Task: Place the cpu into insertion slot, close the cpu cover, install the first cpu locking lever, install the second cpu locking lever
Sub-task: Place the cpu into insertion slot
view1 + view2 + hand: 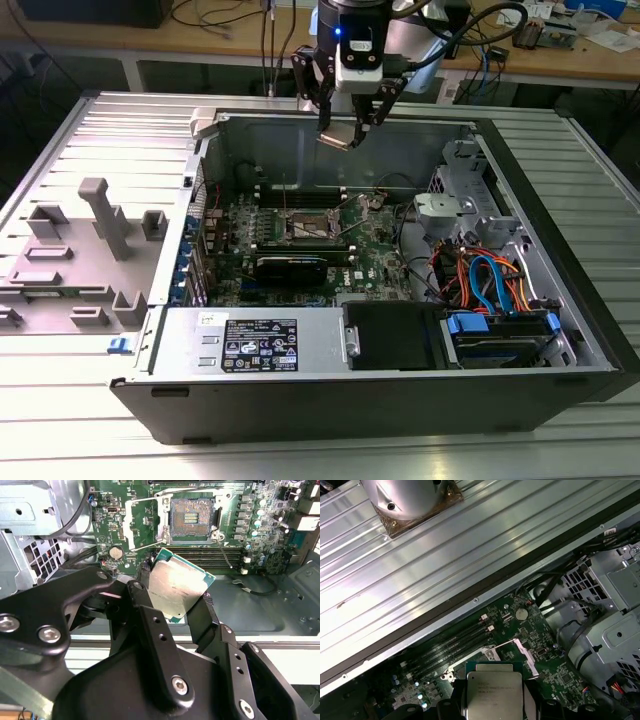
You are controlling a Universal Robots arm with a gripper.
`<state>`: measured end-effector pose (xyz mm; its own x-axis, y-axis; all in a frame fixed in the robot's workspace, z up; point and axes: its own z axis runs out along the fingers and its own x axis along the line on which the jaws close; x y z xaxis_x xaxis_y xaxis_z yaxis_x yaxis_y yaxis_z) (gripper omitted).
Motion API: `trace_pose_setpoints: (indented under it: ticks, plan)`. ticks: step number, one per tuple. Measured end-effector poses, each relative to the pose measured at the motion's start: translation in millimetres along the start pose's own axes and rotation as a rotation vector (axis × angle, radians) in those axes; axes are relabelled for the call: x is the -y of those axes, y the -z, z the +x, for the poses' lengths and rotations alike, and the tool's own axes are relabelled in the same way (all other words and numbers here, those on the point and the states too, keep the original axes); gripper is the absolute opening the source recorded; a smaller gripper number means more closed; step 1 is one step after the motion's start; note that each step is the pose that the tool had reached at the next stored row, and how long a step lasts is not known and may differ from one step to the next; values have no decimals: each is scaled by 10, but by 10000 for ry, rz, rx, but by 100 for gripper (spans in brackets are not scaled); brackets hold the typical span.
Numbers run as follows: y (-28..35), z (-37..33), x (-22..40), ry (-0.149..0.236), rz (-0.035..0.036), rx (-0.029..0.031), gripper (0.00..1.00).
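The processor chip (177, 587) sits between my two black fingers (150, 625), which press on its opposite edges, so my pincer (175, 600) is closed onto it with just the chip's width between the tips. Its silvery top faces both wrist views (492, 692) and it hangs tilted, one corner lower than the rest. In the exterior view I hold it in the air (337, 137) above the far wall of the computer case (330, 385), well apart from the board below. On the green board (120, 510) the socket (192, 517) lies open with its dark pin field bare. The cover frame (142, 522) is swung up beside it, and a thin metal lever (223, 550) reaches out from one corner across the long memory slots (200, 555). The case rests on a ribbed metal table (60, 440).
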<state>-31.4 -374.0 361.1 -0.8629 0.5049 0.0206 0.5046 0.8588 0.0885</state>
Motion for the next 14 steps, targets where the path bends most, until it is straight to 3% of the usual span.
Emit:
trace_pose_setpoints:
  ticks: [14]
  plan:
    - [-8,-13,22,-1128,-24,100,54]
